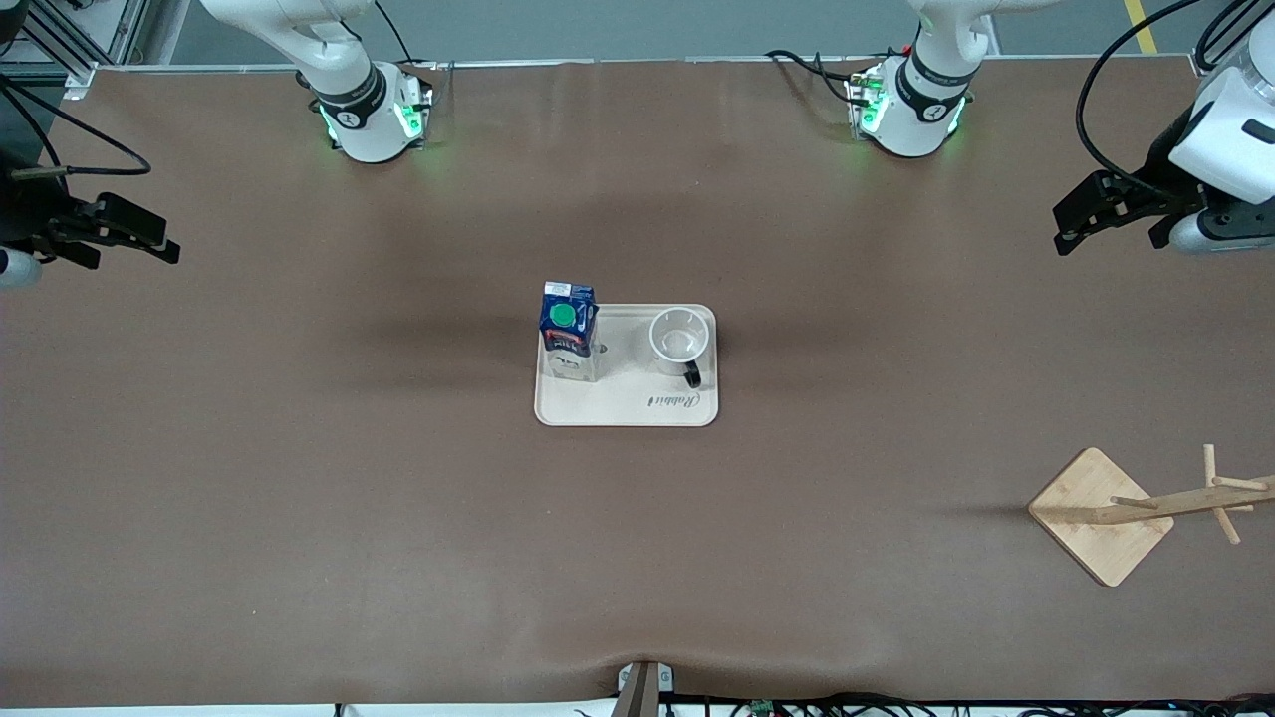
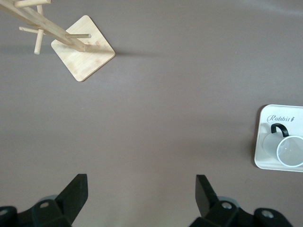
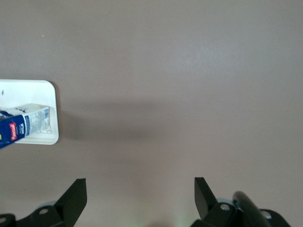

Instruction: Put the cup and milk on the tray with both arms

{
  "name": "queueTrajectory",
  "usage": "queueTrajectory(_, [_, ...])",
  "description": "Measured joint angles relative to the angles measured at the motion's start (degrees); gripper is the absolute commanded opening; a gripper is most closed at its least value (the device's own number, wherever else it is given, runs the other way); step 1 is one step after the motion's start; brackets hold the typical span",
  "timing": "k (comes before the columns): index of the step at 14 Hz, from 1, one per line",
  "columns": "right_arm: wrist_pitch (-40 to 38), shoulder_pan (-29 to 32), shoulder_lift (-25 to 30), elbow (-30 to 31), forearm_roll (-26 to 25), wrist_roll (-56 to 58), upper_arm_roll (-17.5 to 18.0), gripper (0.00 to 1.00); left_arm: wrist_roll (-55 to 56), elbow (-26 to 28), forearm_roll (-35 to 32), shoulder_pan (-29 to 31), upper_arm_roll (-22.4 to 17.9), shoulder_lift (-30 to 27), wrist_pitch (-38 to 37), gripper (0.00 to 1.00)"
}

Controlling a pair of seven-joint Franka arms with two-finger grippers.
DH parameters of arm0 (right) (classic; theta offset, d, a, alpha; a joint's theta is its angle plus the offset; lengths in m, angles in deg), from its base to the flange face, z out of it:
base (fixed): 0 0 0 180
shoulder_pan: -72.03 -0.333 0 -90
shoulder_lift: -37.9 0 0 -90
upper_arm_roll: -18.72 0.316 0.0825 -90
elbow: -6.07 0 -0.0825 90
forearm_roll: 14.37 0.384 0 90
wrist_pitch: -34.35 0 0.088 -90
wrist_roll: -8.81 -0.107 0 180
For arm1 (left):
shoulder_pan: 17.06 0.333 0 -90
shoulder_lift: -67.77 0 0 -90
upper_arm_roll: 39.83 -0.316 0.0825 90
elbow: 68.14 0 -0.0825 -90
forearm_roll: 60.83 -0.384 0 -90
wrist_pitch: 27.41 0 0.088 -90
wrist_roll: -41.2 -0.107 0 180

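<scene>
The milk carton (image 1: 568, 329) and smiley cup (image 1: 680, 341) both stand on the cream tray (image 1: 626, 410), so the job looks done, and the left gripper (image 2: 141, 191) and right gripper (image 3: 140, 193) hang wide open and empty, each over its own end of the table.

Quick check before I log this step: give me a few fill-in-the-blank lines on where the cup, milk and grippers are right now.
1. The milk carton stands upright on the ____.
2. The cup stands beside the milk carton, toward the ____ arm's end of the table.
3. The left gripper and the right gripper both hold ____.
4. The wooden stand rests on the table, ____ to the front camera than the tray.

Missing words: tray; left; nothing; nearer
</scene>
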Motion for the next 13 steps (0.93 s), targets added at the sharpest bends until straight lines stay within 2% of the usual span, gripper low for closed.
queueTrajectory(7, [0.2, 2.1, 0.1, -0.1, -0.1, 2.9, 0.2, 1.0, 0.0, 0.0, 0.0, 0.0, 0.0, 0.0, -0.9, 1.0])
queueTrajectory(13, [-0.1, 1.6, 1.1, -0.1, -3.6, 3.0, 1.6, 1.0, -1.0, 0.0, 0.5, 0.0, 0.0, 0.0, -1.1, 1.0])
